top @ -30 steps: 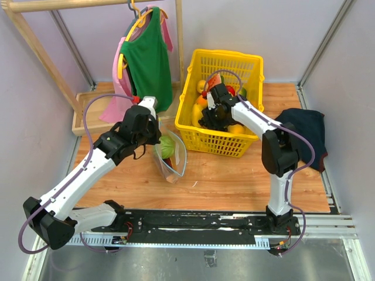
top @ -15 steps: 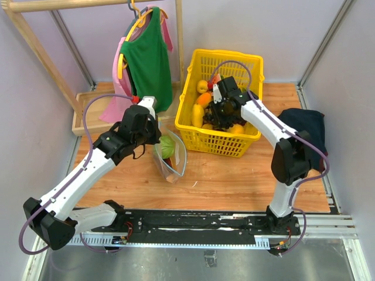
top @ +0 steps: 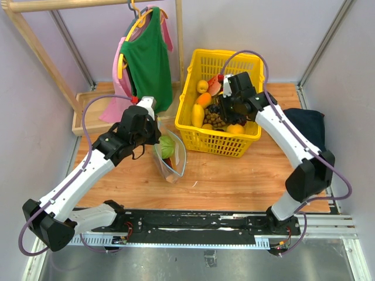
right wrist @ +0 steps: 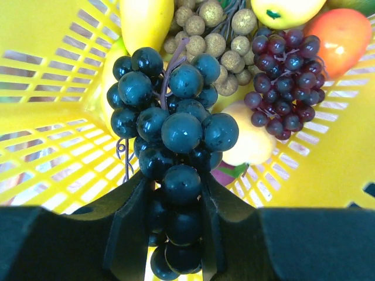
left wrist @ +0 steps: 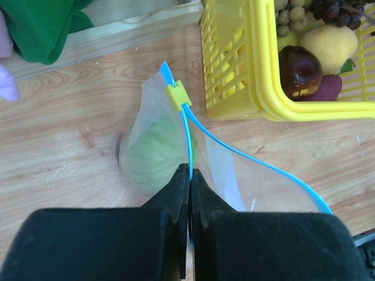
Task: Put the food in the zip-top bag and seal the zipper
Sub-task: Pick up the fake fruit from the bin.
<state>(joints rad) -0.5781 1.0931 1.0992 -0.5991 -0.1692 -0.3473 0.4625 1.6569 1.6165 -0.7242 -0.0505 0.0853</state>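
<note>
Gripping dark grapes (right wrist: pixel 176 132) over yellow basket (right wrist: pixel 47 88), right hand (right wrist: pixel 174 218); left hand (left wrist: pixel 188 175) pinched on zipper (left wrist: pixel 185 129).

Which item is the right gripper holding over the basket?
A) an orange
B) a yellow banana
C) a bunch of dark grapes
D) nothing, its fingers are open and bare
C: in the right wrist view, the right gripper has its fingers closed on either side of the bunch of dark grapes, which hangs above the other fruit in the yellow basket.

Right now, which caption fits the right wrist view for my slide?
Right gripper shut on dark blue grape bunch over the yellow basket.
</note>
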